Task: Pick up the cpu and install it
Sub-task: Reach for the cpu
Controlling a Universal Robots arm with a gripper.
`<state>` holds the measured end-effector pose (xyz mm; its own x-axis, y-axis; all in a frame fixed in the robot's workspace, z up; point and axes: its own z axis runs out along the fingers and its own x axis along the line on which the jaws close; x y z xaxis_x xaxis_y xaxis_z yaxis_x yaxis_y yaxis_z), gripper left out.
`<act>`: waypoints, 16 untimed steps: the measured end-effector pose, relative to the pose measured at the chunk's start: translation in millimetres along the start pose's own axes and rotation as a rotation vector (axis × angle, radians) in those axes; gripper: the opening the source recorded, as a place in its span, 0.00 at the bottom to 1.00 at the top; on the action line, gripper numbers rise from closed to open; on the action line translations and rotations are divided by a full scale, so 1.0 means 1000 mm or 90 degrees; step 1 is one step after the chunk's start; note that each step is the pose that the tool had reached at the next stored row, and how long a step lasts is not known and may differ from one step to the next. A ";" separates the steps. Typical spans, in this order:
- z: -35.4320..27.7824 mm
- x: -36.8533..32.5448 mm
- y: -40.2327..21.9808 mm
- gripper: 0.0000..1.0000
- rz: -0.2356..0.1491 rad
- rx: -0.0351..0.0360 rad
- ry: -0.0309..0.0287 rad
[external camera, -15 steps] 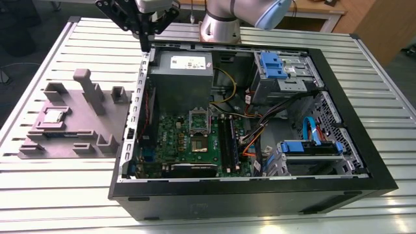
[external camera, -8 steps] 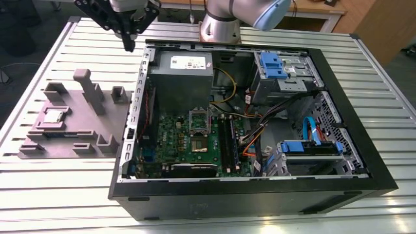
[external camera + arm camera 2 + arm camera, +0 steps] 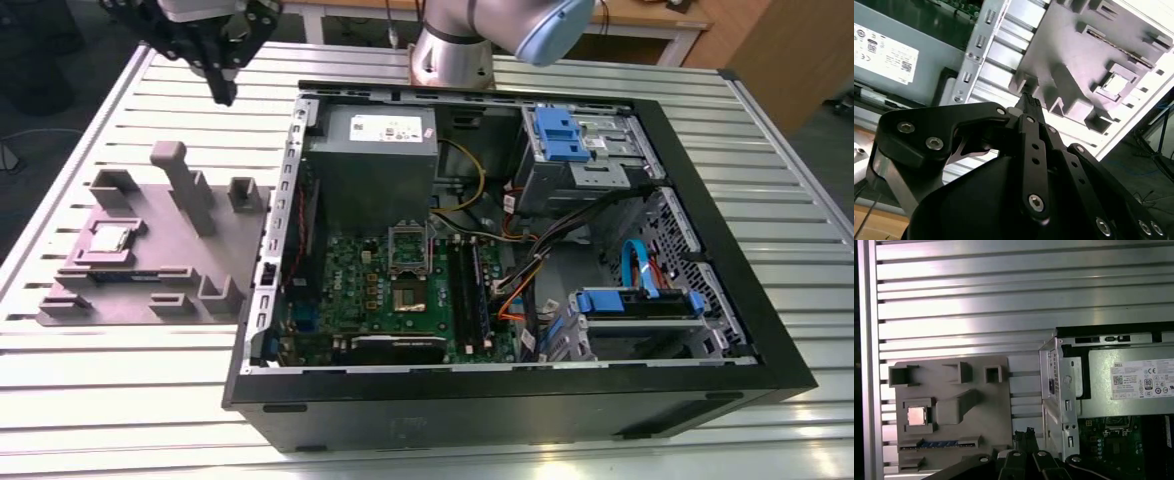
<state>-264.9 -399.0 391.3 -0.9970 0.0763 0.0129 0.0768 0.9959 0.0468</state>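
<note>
cpu (image 3: 110, 238): a small, flat, square chip with a pale silver-grey metal top. it lies face up in a shallow square pocket of a grey holder block (image 3: 147, 290) on the slatted metal counter (image 3: 134, 400). the block sits just beside an open computer case (image 3: 534, 385), on the exterior view's left of it. the gripper (image 3: 224, 92) hangs in the air above the counter beyond the block's far end, well apart from the cpu. in both wrist views its 2 black fingers (image 3: 1034, 145) meet at the tips, closed on nothing. inside the case lie a green motherboard (image 3: 380, 295) and its dark square socket (image 3: 407, 243). the cpu looks light, stiff and thin, with a smooth top and probably delicate contacts underneath. 2 opposite side edges seem the safest place to take hold, keeping the chip level.
</note>
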 end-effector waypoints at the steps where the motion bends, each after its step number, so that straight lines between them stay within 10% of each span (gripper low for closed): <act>1: 0.0002 0.0045 -0.0003 0.10 0.000 -0.0001 0.0000; 11: 0.0014 0.0500 -0.0039 0.10 0.000 -0.0001 0.0000; 16: 0.0025 0.0863 -0.0067 0.10 0.000 -0.0002 0.0000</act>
<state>-351.5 -399.0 389.6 -0.9970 0.0765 0.0130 0.0770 0.9959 0.0470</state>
